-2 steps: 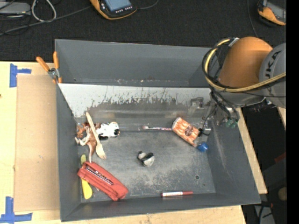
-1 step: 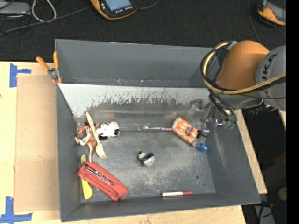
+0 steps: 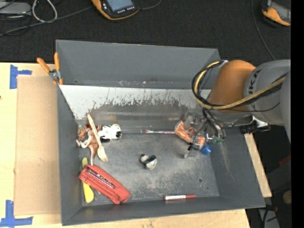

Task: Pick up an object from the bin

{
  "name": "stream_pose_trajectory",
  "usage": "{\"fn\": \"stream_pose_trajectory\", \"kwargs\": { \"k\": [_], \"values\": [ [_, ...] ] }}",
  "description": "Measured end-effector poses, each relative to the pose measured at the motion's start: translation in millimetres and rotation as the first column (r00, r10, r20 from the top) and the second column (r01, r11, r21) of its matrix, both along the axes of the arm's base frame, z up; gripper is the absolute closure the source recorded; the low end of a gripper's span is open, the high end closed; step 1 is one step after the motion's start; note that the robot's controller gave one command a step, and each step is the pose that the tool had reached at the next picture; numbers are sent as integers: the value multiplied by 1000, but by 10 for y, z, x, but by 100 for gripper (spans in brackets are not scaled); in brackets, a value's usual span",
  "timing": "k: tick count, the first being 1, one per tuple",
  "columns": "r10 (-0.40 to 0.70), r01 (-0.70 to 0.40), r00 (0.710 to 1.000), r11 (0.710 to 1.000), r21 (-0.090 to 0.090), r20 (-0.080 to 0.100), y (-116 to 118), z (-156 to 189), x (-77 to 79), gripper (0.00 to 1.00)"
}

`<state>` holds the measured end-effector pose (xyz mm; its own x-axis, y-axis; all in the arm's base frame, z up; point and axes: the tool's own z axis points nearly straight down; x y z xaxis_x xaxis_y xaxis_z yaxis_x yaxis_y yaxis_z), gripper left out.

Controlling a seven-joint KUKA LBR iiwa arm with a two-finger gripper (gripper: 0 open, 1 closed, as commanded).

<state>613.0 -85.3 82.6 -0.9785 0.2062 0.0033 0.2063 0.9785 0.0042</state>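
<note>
Camera view shows the gripper (image 3: 191, 152), its opening impossible to tell, low near the bin's (image 3: 142, 65) right wall, just beside an orange crumpled object (image 3: 182, 130), with a small black-and-white object (image 3: 148, 161) mid-floor.

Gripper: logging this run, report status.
Gripper low over bin floor, right side. Orange crumpled piece just beside it; hold unconfirmed. Small black-and-white thing apart, left.

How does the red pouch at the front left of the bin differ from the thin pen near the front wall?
The red pouch is broad and flat, while the pen is thin and much smaller. The pouch lies slanted, running from upper left to lower right, while the pen lies nearly level along the front wall. The pouch is red with dark print, while the pen is partly red and partly pale. The pen lies flat on the bin floor, while the pouch rests across a yellow object.
</note>
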Motion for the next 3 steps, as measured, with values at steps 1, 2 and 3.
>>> {"fn": "stream_pose_trajectory", "kwargs": {
  "k": [1,2,3],
  "values": [
    [-187,187,982,982,-5,16,-262,-124,85,100],
    [-186,186,982,983,-5,15,-261,-122,86,100],
    [-191,191,981,982,-4,11,-336,620,62,100]
  ]
}}
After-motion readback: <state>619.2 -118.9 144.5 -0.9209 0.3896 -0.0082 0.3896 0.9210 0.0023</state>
